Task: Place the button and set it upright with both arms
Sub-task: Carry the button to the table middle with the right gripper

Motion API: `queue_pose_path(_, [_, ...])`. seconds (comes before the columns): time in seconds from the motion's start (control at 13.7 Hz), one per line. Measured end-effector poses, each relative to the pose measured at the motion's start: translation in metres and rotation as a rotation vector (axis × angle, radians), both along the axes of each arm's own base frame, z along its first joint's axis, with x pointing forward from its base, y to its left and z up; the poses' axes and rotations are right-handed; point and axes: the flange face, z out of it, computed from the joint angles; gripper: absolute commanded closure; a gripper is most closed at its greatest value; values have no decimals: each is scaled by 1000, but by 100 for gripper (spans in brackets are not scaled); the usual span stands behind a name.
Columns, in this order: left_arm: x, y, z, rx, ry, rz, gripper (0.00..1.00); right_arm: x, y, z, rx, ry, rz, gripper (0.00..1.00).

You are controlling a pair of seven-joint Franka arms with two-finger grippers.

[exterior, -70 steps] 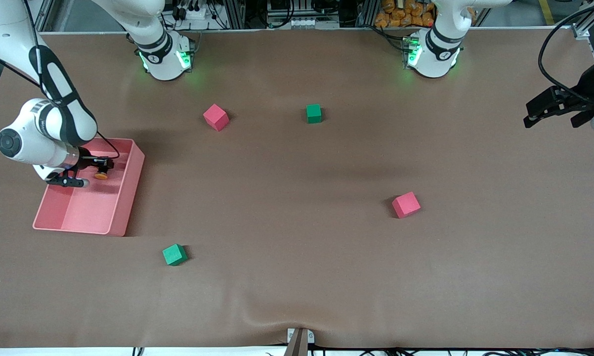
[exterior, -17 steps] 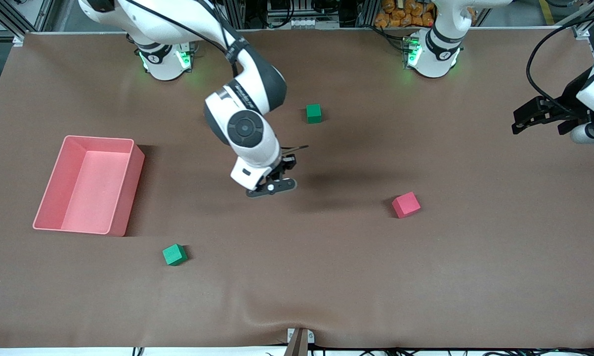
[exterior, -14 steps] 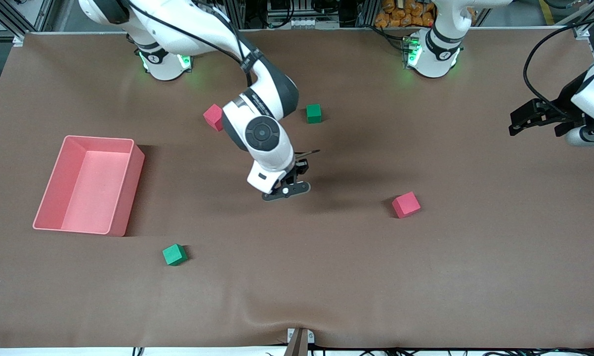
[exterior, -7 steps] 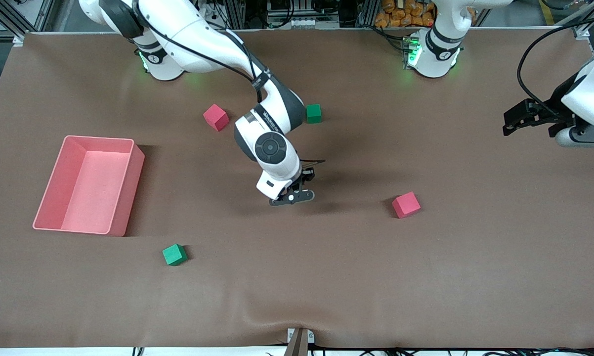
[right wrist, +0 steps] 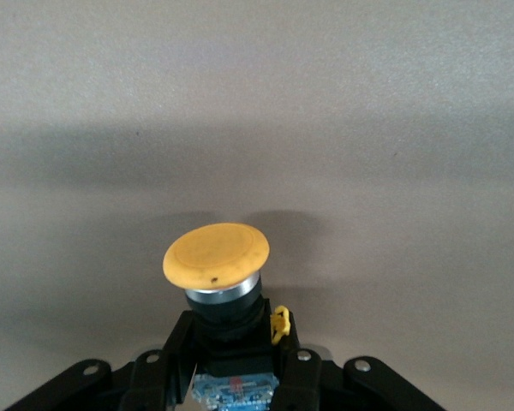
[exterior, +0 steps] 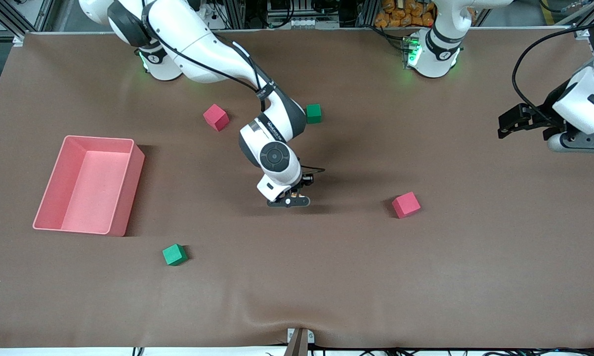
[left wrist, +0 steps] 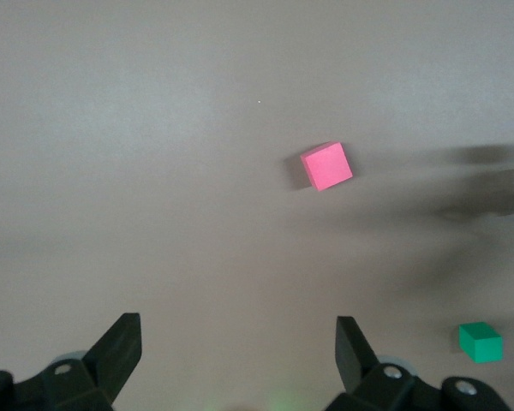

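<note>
The button (right wrist: pixel 216 261) sits pinched in our right gripper (right wrist: pixel 231 364), low over the middle of the table (exterior: pixel 326 277) — orange cap pointing sideways, not up. Our left gripper (left wrist: pixel 237 360) waits wide open over its own end of the table, holding nothing. If we let go now, the button could roll on its round cap — maybe toward the red cube (exterior: pixel 405 204).

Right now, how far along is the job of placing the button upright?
Done: the pink tray looks empty. In hand: the right pincer, shut on the button, is low over the table's middle. Left: setting it down upright. The left pincer is open over its own end of the table.
</note>
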Motion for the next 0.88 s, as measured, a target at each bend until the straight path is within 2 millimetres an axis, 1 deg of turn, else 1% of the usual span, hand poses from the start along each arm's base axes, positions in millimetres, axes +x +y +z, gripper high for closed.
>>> queue_pose_path(0.07, [0,-1,0,0,0,-2,0,-2,2,-1,-2,2,-2,100])
queue_pose_path(0.15, [0,-2,0,0,0,-4,0,-4,4,-4,-5,5,-6,98])
queue_pose_path(0.29, [0,-3,0,0,0,-5,0,-9,9,-8,-6,6,-18,89])
queue_pose_path(0.44, [0,-3,0,0,0,-5,0,-15,16,-16,-2,-1,-19,84])
queue_pose_path(0.51, [0,-3,0,0,0,-5,0,-18,19,-21,-5,0,-17,78])
queue_pose_path(0.59, [0,-3,0,0,0,-5,0,-19,20,-22,-5,-3,-15,66])
queue_pose_path(0.66, [0,-3,0,0,0,-5,0,-19,21,-22,-5,-4,-14,41])
queue_pose_path(0.73, [0,-3,0,0,-1,-5,0,-19,21,-21,-5,-4,-14,6])
queue_pose_path(0.8, [0,-3,0,0,-1,-5,0,-19,21,-22,-8,-7,-11,0])
queue_pose_path(0.88, [0,-3,0,0,-1,-5,0,-19,21,-22,-14,-12,-4,0])
